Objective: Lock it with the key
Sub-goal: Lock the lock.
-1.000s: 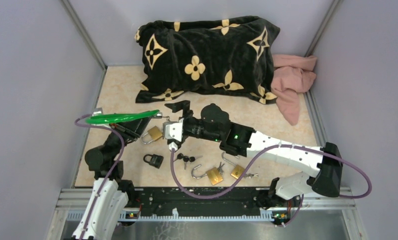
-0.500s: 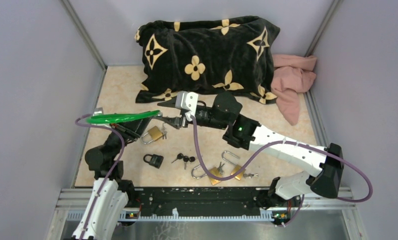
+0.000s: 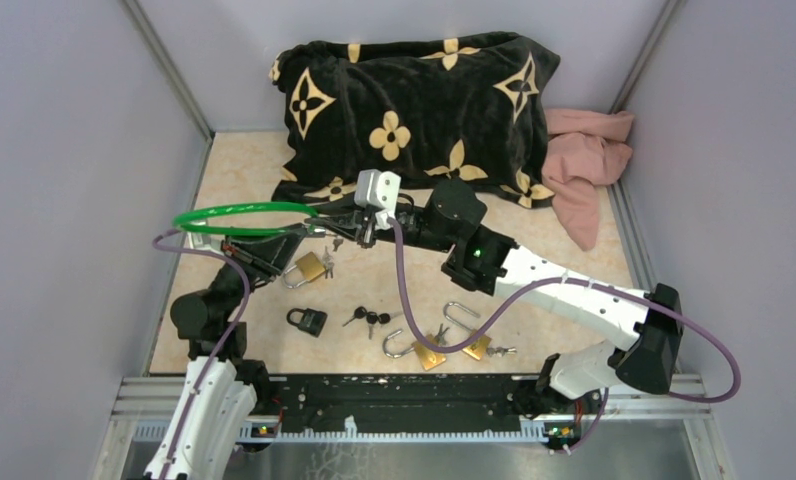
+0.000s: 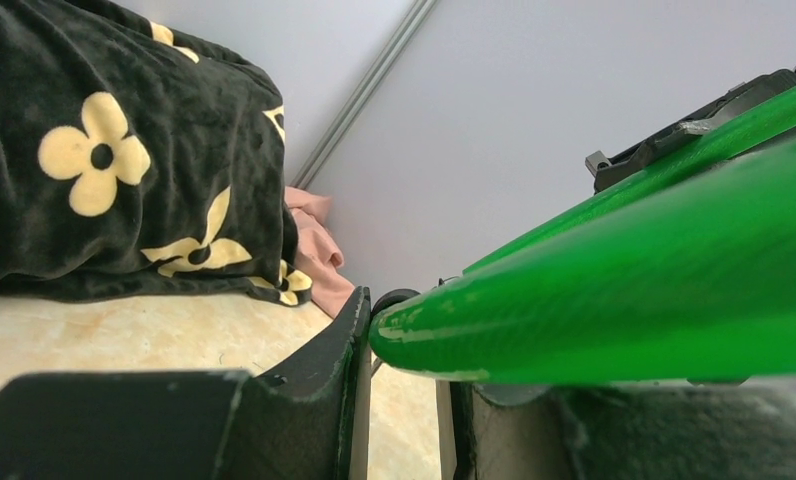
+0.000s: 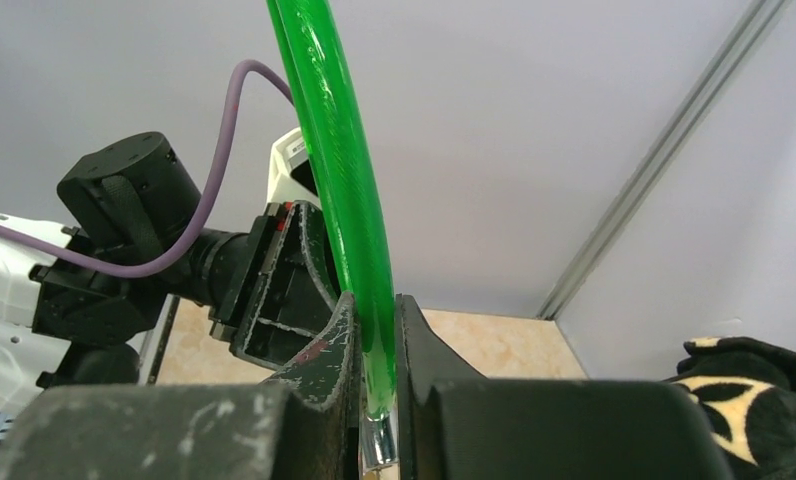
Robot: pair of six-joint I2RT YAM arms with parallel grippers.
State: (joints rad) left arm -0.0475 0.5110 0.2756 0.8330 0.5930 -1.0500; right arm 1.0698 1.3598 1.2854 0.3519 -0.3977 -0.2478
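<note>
1. Green cable lock [image 3: 239, 204] is held clear of the worktop [image 3: 244, 170] as a flat loop. It sits over the left half, about midway between the far and near edges.
2. Left gripper [image 3: 292, 236]: fingers pressed onto the near run of the loop. In the left wrist view the cable [image 4: 624, 300] fills the frame right at the fingertips.
3. Right gripper [image 3: 326, 217] reaches in from the right and is clamped on the cable end. The right wrist view shows the green cable [image 5: 339, 150] pinched between both fingers [image 5: 324, 350], with a bare metal tip poking out below them.
4. The two grippers are close together at the loop's right end. The rest of the loop hangs out toward the left edge.
5. Something small and dark dangles just under the right gripper. It may be keys, but it is too small to confirm.
6. On the worktop below the loop there is a shut brass padlock [image 3: 309, 268], and a black padlock [image 3: 306, 320] nearer the near edge.
7. Loose keys [image 3: 370, 318] lie just right of the black padlock.
8. Two open brass padlocks [image 3: 427, 350] sit side by side by the near edge, around centre.
9. A black flower-print blanket [image 3: 414, 100] lies along the far edge, and a pink cloth [image 3: 584, 160] is in the far right corner, touching it.
</note>
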